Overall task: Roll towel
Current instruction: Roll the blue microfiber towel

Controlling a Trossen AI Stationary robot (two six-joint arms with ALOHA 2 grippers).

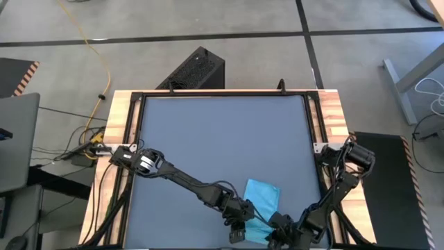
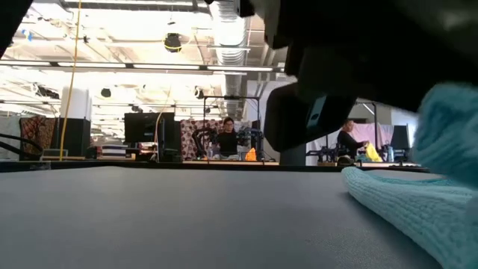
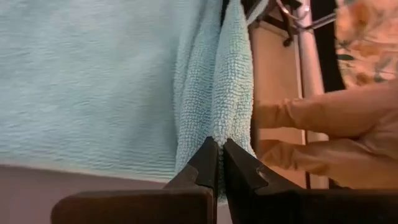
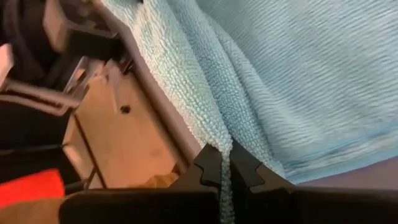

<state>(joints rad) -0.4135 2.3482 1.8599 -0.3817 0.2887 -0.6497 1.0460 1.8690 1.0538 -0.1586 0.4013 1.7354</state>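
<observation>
Lying near the front edge of the dark worktop, right of centre, the sky-blue towel has its near edge lifted. Left claw is pinched tight on that edge; right claw grips the same edge just beside it. Most of the worktop behind and to the left lies bare.

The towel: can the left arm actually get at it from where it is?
Yes, apparently: the left gripper is already shut on the towel, pinching its near edge, as is the right gripper.
</observation>
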